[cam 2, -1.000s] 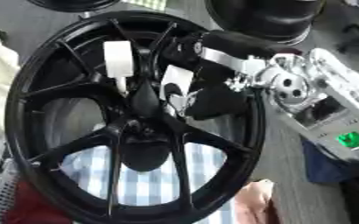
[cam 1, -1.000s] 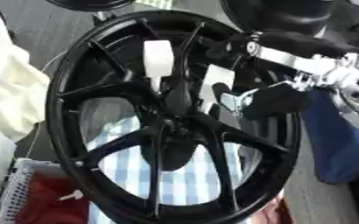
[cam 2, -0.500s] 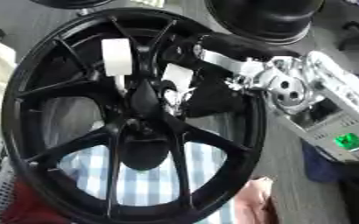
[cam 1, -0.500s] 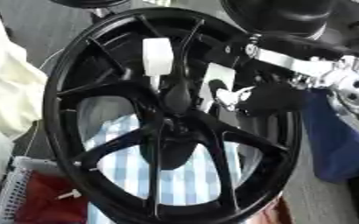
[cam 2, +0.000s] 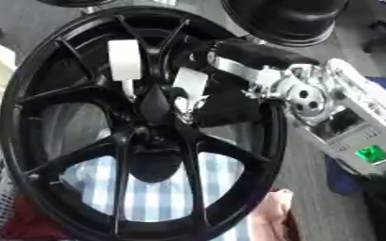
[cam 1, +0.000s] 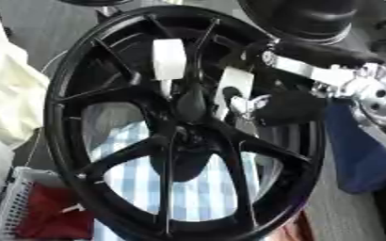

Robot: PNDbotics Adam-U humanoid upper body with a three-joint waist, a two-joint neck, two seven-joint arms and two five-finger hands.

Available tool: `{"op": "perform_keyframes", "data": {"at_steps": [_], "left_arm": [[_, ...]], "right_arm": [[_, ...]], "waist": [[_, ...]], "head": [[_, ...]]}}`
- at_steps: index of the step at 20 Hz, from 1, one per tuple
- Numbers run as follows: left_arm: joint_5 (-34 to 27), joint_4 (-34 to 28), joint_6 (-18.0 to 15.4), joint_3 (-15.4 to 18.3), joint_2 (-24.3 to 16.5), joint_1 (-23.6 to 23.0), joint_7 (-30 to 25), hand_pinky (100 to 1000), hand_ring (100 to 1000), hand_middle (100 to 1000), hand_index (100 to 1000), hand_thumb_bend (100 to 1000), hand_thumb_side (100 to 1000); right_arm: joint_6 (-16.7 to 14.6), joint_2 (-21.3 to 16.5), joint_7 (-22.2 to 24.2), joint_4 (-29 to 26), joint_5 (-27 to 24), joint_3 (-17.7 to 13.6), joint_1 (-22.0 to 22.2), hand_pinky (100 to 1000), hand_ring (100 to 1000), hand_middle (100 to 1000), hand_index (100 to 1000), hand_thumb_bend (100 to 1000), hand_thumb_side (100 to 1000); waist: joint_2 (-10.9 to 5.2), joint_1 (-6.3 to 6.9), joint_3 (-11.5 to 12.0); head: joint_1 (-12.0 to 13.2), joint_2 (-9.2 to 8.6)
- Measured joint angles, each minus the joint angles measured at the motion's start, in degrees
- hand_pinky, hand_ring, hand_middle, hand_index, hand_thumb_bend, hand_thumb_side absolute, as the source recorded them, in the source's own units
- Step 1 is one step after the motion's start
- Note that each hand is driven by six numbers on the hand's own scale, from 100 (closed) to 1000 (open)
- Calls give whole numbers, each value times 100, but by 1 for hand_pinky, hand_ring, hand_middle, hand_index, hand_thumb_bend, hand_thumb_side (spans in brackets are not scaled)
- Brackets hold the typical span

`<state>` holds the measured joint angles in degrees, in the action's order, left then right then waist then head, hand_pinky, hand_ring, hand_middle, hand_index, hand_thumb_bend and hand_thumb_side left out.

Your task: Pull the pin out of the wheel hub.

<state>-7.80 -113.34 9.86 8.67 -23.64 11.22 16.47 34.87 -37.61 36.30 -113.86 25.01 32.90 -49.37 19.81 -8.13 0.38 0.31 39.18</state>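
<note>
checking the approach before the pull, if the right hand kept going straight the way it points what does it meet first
Most likely the wheel hub: the right hand reaches in from the right over the black wheel's spokes toward the centre. Depth is unclear, so a spoke could come first.

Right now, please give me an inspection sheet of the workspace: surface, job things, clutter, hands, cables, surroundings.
Surface: blue-and-white checked cloth shows through the spokes.
Job's things: black wheel stands tilted and fills the view; a white block on a thin stem points at the hub; I cannot tell whether it is the pin.
Clutter: white basket holding something red, lower left; cream cloth, left edge.
Hands: right hand reaches in from the right, at a white plate near the hub; fingers unclear. Left hand: nothing seen.
Cables: nothing seen.
Surroundings: second black wheel above; blue fabric, right.
</note>
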Motion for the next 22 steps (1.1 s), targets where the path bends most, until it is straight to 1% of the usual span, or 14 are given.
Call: {"op": "perform_keyframes", "data": {"at_steps": [10,11,12,13,14,15,18,19,22], "left_arm": [[3,0,0,0,0,11,0,609,811,595,723,107,850],[4,0,0,0,0,12,0,609,812,595,723,106,850],[4,0,0,0,0,12,0,609,812,595,723,105,850],[4,0,0,0,0,12,0,610,812,596,723,105,849],[5,0,1,0,0,12,-1,610,812,596,723,105,849],[5,0,1,0,1,12,-2,610,812,596,723,103,848],[7,0,5,0,2,12,-6,611,812,596,724,103,846],[7,0,6,0,2,12,-8,611,812,596,724,103,847],[9,0,9,0,2,12,-11,611,812,596,724,105,848]], "right_arm": [[0,0,0,0,56,-3,57,901,899,847,929,100,752],[0,0,0,0,56,-3,59,902,897,831,933,100,777],[-1,0,1,0,56,-3,60,902,897,829,932,100,781],[-5,0,5,0,53,-4,61,904,898,802,912,100,797],[-13,1,13,0,44,-9,60,904,898,798,909,100,800],[-28,3,28,0,29,-21,57,903,898,762,881,100,806],[-90,4,90,0,13,-73,52,904,899,751,896,100,799],[-113,4,113,0,14,-80,54,906,906,764,899,100,809],[-223,4,223,0,63,-97,62,909,913,778,927,100,784]], "waist": [[21,0,-26],[21,0,-26],[22,0,-26],[22,0,-27],[22,1,-29],[22,2,-30],[22,4,-33],[22,6,-35],[22,7,-40]], "head": [[-11,0],[-11,0],[-11,0],[-11,0],[-11,0],[-11,0],[-11,-3],[-12,-4],[-13,-6]]}}
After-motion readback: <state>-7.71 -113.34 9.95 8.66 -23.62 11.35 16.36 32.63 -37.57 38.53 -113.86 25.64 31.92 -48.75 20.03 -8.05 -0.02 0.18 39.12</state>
